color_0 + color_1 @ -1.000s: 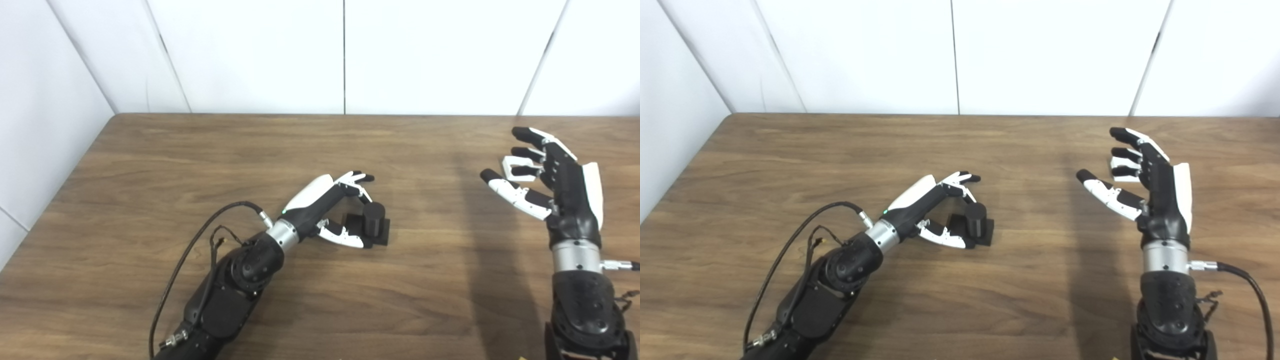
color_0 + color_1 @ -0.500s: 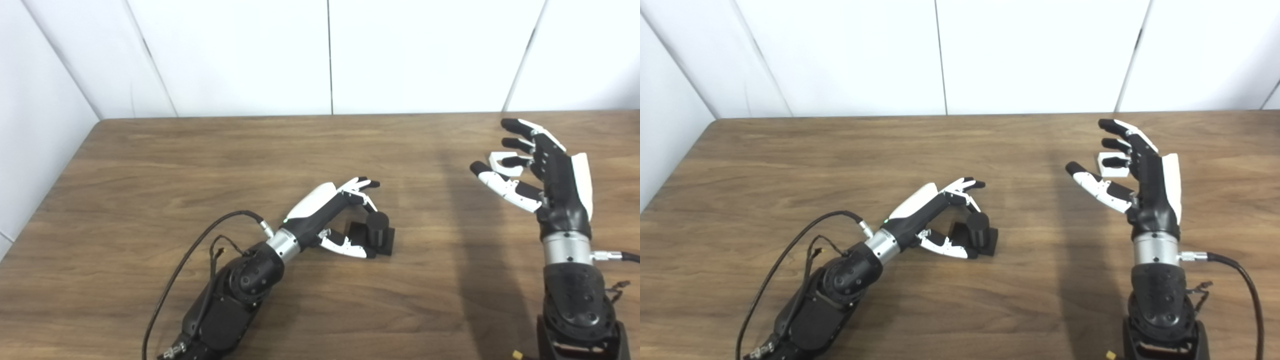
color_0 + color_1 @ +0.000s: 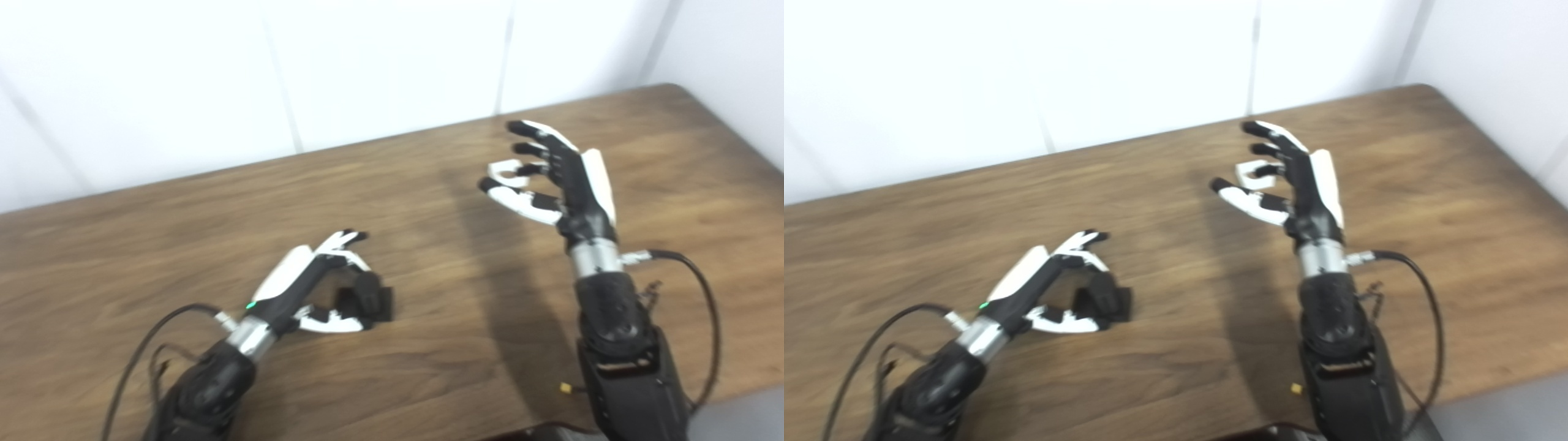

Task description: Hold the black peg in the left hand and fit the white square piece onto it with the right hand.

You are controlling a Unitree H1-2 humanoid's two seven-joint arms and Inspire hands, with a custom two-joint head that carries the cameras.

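Note:
The black peg (image 3: 368, 293) stands upright on its square black base on the wooden table (image 3: 184, 245), left of centre. My left hand (image 3: 306, 286) is cupped around the peg from the left. Its fingers arch over the peg's top and its thumb lies in front of the base, with gaps still showing. The white square piece (image 3: 509, 174) lies on the table at the back right, partly hidden behind my right hand's fingers. My right hand (image 3: 566, 184) hovers beside it, open, fingers spread and holding nothing. Both views are blurred.
The table's right edge (image 3: 741, 141) and back right corner are in view. White wall panels close off the back. A small yellow bit (image 3: 564, 387) sticks out on a thin wire from the right forearm. Cables trail from both wrists.
The camera has swung to the right and tilted, so the whole picture has shifted left. Both hands keep about the same pose relative to the peg and the white piece.

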